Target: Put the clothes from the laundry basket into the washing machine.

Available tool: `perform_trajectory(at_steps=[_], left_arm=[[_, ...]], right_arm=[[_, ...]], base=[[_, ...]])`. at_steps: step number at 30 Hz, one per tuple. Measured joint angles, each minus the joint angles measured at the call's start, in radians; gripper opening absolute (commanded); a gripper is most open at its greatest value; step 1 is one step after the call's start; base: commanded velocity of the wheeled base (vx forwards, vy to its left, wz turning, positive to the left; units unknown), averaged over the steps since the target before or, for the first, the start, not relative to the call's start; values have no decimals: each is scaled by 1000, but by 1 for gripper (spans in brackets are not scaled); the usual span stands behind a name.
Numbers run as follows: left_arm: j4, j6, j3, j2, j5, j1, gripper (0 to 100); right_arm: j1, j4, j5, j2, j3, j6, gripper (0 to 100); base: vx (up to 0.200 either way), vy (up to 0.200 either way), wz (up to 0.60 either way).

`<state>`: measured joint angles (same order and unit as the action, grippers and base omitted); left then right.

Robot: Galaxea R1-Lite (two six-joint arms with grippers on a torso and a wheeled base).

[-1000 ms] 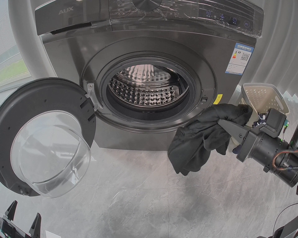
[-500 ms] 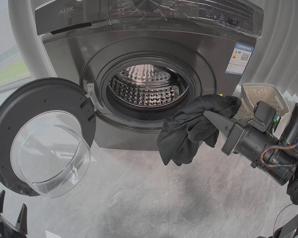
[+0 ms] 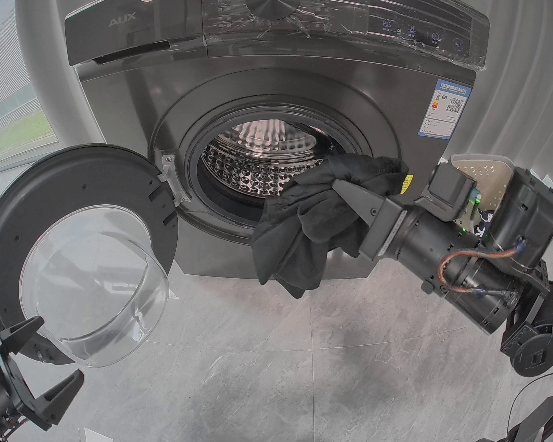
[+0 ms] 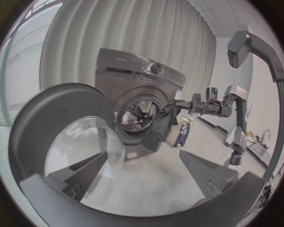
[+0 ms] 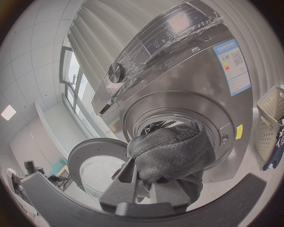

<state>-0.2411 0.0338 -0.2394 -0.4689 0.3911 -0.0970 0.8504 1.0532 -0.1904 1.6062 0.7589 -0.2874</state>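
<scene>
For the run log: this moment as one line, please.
right tool: shut on black garment, in front of washer opening | left tool: open, beside door | basket: blue garment over rim

washing machine [image 3: 132,115]: raised brand lettering on the drawer panel [image 3: 122,20], upper left of the front. blue and white energy label [image 3: 444,109] with a qr code and coloured bars, upper right of the front, print too small to read. small yellow sticker [image 3: 406,183] beside the door latch, unreadable. small icons on the film-covered control panel [image 3: 412,31]. white marks on the navy cloth [image 5: 276,142] hanging on the laundry basket [image 5: 266,130], illegible.
</scene>
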Motion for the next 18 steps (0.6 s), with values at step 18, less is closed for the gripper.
perform_trajectory(at_steps=[18], left_arm=[[-420, -117, -139, -814, 111, -381, 100]], right_arm=[[24, 18, -7, 112, 167, -58, 0]], base=[[0, 0, 0]])
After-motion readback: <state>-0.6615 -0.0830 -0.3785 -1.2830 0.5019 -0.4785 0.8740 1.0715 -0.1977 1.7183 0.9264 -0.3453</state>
